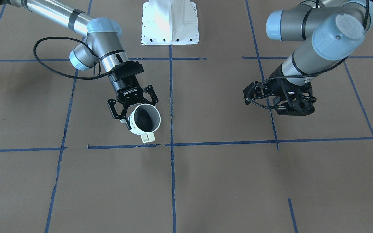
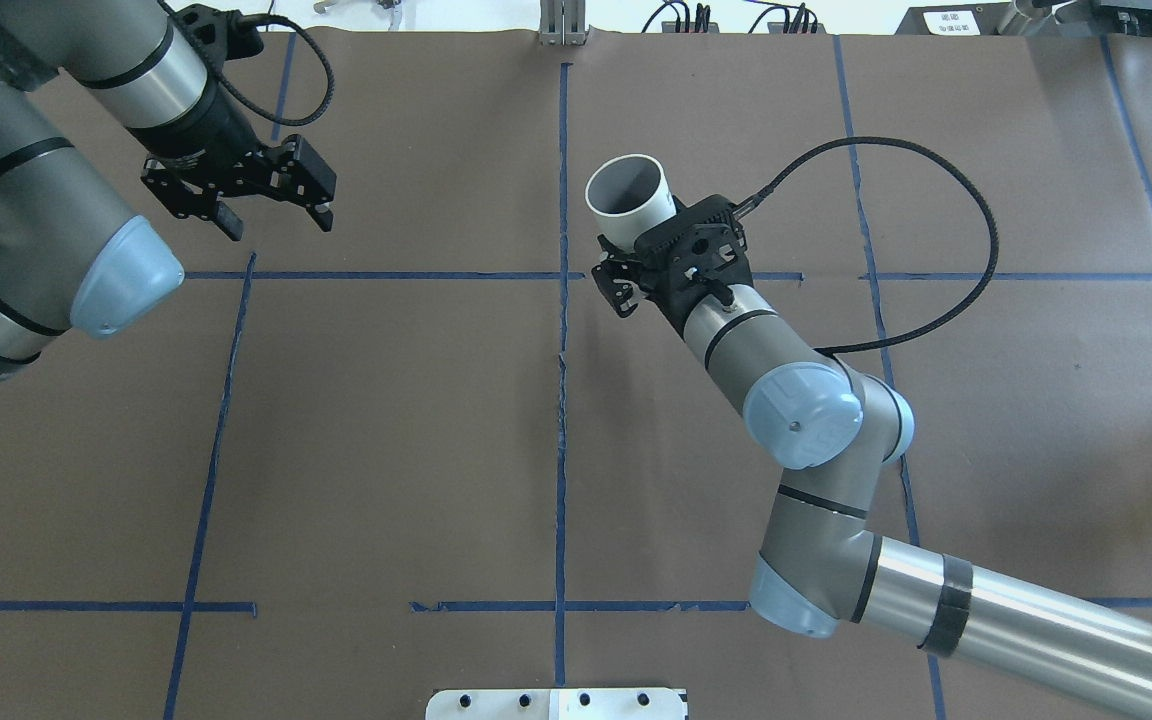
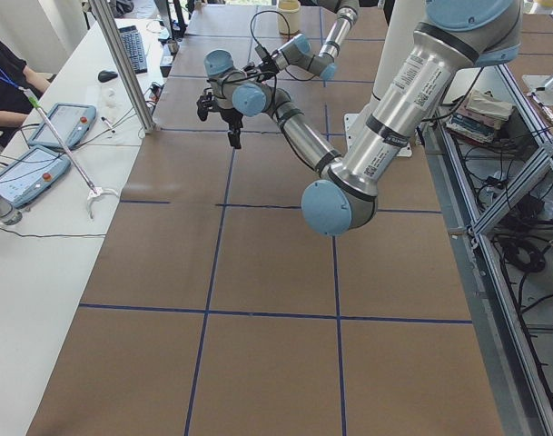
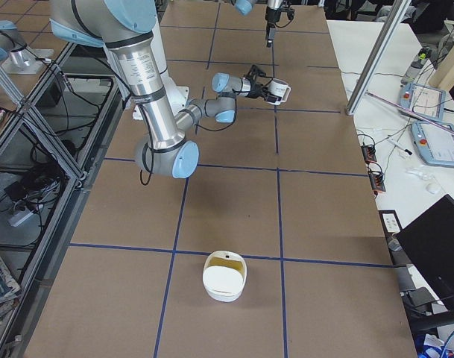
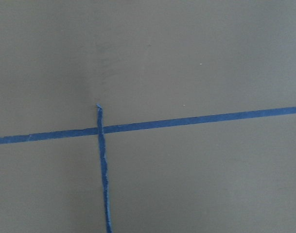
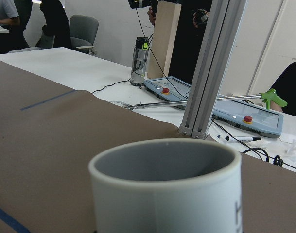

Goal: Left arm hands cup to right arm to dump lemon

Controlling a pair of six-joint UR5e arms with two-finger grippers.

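My right gripper, lettered "ROBOTIQ", is shut on the white cup and holds it above the table, tilted, with its mouth up and toward the operators' side and its handle pointing that way too. The cup and right gripper also show in the overhead view, just right of the centre tape line. The right wrist view shows the cup's rim and grey inside. No lemon shows in any view. My left gripper is open, empty and well apart from the cup, on the left side.
A white bowl with a yellowish inside sits near the table's right end. The robot's white base plate is at the near middle. Blue tape lines grid the brown table. An aluminium post and operators' desk stand beyond the far edge.
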